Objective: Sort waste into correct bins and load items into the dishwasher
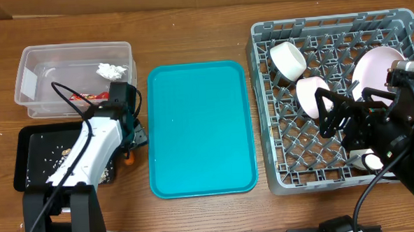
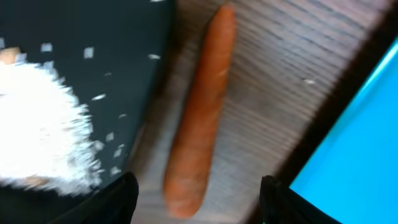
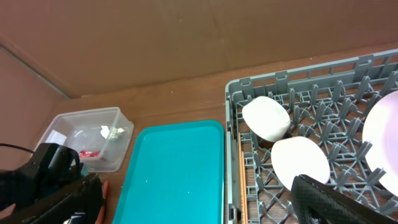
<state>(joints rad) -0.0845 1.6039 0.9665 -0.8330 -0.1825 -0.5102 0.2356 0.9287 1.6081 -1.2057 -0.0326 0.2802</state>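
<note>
The short orange carrot stick (image 2: 199, 118) is seen lying flat on the wooden desk (image 2: 280, 56), in the strip between the shallow black tray (image 2: 124, 50) and the teal serving tray (image 2: 354, 143). The left tool (image 2: 196, 202) is held low over the near end of the stick. Its fingers (image 2: 121, 199) are spread to either side with bare desk showing between each finger and the stick, so the tool is released and nothing is grasped. In the left wrist view a heap of beige-white food scraps (image 2: 43, 137) is shown on the black tray, with loose crumbs scattered around it.

From overhead, the clear tub (image 1: 29, 61) is found at the far left corner of the desk, just behind the black tray. The small white napkin (image 1: 112, 70) and the red wrapper (image 1: 87, 97) are contained in it.

The grey dish rack (image 1: 263, 113) is placed to the right of the teal tray. Two white bowls (image 1: 287, 60) (image 1: 310, 97) are set in its left half and the pale plate (image 1: 376, 70) is stood near its far right corner. A small white cup (image 1: 372, 161) is partly covered by the right arm. The right tool (image 1: 327, 114) is held over the rack just beside the nearer bowl. Its fingers are fully parted and nothing is gripped.
</note>
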